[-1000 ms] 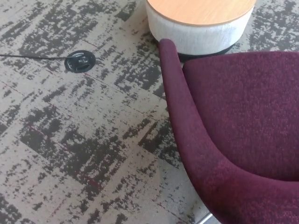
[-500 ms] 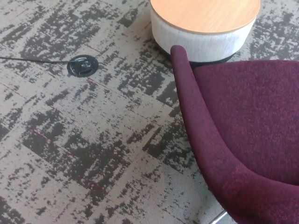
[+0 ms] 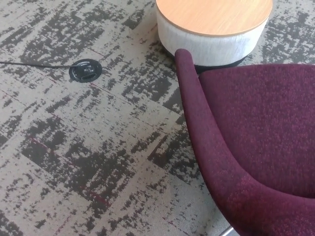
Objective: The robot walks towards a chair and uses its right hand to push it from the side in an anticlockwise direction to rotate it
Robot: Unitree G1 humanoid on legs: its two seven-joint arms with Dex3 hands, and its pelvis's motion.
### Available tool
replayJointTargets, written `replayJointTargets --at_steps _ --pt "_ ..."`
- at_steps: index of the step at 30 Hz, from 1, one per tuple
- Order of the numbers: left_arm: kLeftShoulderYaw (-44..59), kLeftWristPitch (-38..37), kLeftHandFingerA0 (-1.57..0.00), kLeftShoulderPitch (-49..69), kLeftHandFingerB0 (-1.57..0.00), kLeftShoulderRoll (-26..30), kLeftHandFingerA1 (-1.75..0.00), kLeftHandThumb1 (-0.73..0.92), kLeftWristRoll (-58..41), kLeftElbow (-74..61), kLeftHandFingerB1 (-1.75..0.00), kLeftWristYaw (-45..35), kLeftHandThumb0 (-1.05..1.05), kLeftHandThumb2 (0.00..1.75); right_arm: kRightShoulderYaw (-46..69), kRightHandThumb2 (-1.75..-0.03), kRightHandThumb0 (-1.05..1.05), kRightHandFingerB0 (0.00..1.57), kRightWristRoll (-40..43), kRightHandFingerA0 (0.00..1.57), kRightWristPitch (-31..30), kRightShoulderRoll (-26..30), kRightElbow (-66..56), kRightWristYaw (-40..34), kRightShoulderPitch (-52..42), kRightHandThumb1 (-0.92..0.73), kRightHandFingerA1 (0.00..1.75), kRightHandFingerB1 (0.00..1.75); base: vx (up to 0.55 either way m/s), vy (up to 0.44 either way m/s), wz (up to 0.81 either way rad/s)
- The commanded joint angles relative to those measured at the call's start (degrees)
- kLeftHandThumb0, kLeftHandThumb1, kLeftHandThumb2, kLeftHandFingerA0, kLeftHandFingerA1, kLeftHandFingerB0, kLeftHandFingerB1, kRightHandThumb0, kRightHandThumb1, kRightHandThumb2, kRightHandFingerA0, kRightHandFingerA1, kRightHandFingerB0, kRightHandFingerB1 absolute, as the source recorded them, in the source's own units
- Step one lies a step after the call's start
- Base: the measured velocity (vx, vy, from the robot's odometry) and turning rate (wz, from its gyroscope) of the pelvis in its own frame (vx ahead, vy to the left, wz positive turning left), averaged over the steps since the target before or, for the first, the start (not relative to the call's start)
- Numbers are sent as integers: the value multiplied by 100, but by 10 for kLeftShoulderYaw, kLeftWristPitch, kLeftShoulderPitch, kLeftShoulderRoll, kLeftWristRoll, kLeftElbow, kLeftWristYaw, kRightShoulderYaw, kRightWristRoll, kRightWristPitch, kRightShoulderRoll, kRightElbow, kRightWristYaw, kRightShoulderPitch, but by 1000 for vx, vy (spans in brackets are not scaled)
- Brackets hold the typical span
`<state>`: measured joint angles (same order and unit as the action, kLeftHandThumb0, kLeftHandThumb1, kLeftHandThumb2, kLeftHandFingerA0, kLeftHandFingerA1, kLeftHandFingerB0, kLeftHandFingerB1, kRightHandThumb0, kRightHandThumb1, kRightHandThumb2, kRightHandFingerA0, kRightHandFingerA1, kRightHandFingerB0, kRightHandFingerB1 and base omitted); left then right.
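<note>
Right of the floor socket stood the purple chair, its curved side edge nearest the socket, while neither hand showed, so finger state and nearer arm couldn't be told.

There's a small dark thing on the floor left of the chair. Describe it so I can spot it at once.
Start at the purple chair on the right and look left across the patterned carpet. In the upper left lies a round black floor socket, a thin black cable running from it. It alone is a solid circle among ragged blotches.
</note>
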<state>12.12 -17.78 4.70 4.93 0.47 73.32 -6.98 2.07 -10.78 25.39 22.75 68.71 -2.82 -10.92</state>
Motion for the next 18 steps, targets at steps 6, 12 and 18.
replayJointTargets --at_steps 6,12,18 --pt "7 -40 -29 4 -29 20 -42 82 -13 -17 -31 -15 -77 65 116 -98 -86 2 86 17 140 17 -143 -2 -152 -60 53 32 0 0 0" --pt "22 -49 -31 0 -30 21 -45 81 -28 -23 -31 -31 -79 65 206 -94 -79 3 138 23 147 -5 -227 -3 -240 -55 55 24 0 0 0" --pt "29 -51 -34 3 -28 18 -44 81 -31 -25 -31 -28 -78 65 306 -96 -93 0 282 1 46 -119 -482 -23 -329 -70 9 7 0 0 0"
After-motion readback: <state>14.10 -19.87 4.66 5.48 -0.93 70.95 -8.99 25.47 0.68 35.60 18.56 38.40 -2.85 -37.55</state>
